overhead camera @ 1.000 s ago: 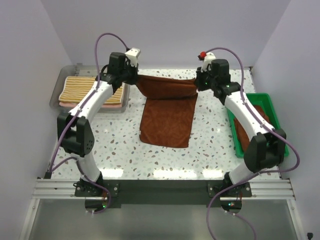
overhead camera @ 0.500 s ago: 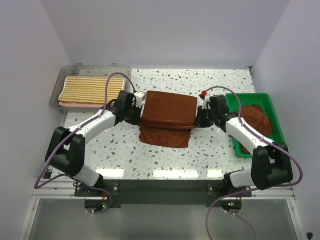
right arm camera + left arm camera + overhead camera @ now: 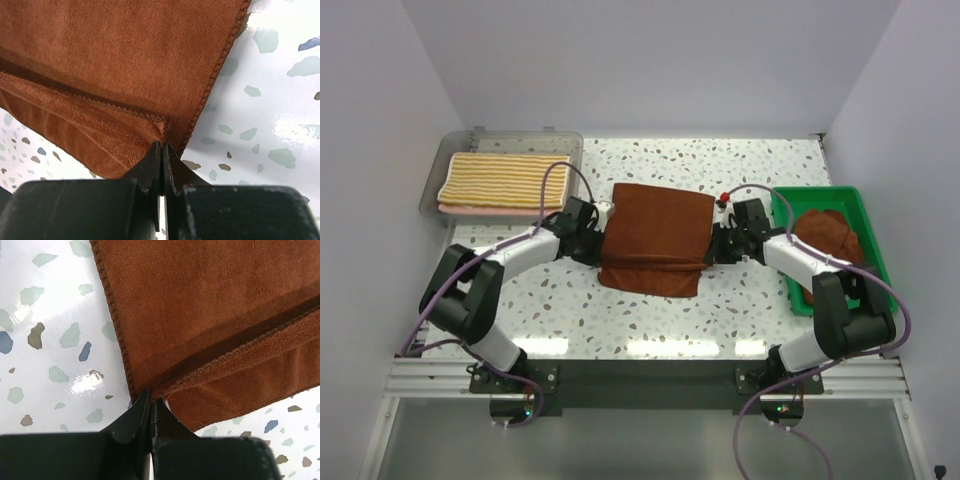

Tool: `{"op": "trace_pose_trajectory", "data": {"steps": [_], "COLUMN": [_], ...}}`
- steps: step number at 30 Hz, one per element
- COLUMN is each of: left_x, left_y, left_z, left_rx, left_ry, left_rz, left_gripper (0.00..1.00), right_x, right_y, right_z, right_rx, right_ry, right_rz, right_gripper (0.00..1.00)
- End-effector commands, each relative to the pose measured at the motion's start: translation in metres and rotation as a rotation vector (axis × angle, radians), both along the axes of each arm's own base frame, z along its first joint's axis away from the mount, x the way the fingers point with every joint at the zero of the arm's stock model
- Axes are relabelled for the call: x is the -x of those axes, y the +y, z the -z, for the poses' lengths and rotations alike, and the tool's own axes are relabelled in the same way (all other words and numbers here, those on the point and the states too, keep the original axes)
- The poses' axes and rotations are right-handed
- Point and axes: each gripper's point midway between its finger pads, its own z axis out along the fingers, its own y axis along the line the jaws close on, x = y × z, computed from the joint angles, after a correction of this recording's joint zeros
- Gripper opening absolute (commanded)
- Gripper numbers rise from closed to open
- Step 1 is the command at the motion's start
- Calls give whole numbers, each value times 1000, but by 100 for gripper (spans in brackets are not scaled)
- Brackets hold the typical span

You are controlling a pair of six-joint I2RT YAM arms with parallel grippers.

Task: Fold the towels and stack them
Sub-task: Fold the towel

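Your brown towel [image 3: 655,235] lies in the middle of the table [image 3: 740,310], doubled over on itself. The upper layer's hemmed edge runs across from left to right and stops short of the near edge, so a strip of the lower layer shows on the side toward the arm bases. The cloth lies fairly flat, with a slight ridge along that hemmed edge.

Your left gripper [image 3: 151,402] sits low at the towel's left side. Its fingers are pressed together and pinch the left corner of the upper layer, right where the hem meets the side seam. Your right gripper [image 3: 161,150] mirrors it at the right side, its fingers closed tight on the right corner of the same layer. In both wrist views the fingertips are down close to the speckled tabletop, though you cannot tell whether they touch it. Both arms reach inward from the near edge, with their forearms low over the table.

Further out, at the far left corner, a striped towel [image 3: 495,178] rests folded on a pink towel [image 3: 505,211] inside a clear bin [image 3: 432,190]. On the right, a green bin [image 3: 868,215] holds a second brown towel [image 3: 830,235], bunched up and unfolded.
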Motion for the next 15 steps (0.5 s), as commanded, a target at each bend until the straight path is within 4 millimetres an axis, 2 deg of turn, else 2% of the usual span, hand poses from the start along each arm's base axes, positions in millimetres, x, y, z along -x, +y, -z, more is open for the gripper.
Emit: {"op": "trace_pose_trajectory", "data": {"steps": [1,4,5,6,8,9,12,15], "left_x": [-8,-9,-9,-8,-6,-5,0,9], "left_y": [0,-1,-1,-2,-2,-3,-3,-4], "left_z": [-5,-10,-14,-15,-21,-24,-33,-41], "left_rx": [2,9,13,18,28,36,61,92], "left_ry": [-38,-48,-54,-53,-58,-58,-58,-52], "left_rz": [-26,-27,-26,-28,-29,-32,-46,-71], "left_gripper": [1,11,15,24,34,44,59,70], "right_x": [-9,-7,-6,-5,1,3,12,22], "right_y": [1,1,2,4,5,7,10,13], "right_z": [-5,-7,-9,-10,-12,-15,-25,-32], "right_rx": [-10,-5,-13,-19,-25,-38,-42,-31], "right_ry": [-32,-28,-31,-27,-13,-13,-14,-17], "right_rz": [10,0,-10,-21,-32,-43,-60,-79], "right_gripper": [1,7,13,16,26,29,38,45]}}
